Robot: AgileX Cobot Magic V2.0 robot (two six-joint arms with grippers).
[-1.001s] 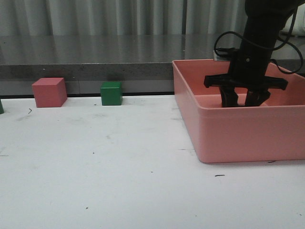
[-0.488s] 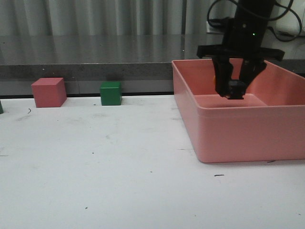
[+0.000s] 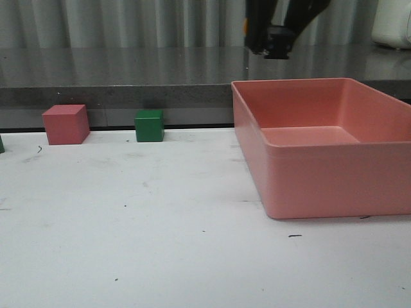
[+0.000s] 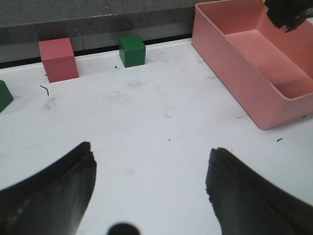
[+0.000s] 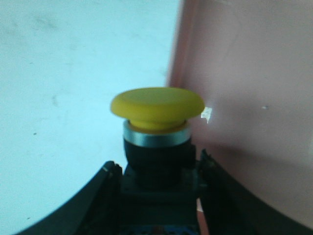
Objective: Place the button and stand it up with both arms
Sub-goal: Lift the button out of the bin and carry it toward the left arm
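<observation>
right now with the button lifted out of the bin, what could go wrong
The right gripper holds the button only by its black base, yellow cap pointing out, so it might pivot or slip in the jaws. It hangs high above the pink bin; dropped, it could fall back in or bounce off the rim. The left gripper is open and high over the table, far from helping.

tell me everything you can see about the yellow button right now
The button has a smooth, glossy yellow mushroom cap over a silvery ring and a black cylindrical neck, with a blocky black base showing a little blue at the bottom. It looks like plastic with a metal collar. The right gripper holds it by the base, one of the fingers pressing each side. In the front view it hangs high in the air above the pink bin, touching nothing else.
</observation>
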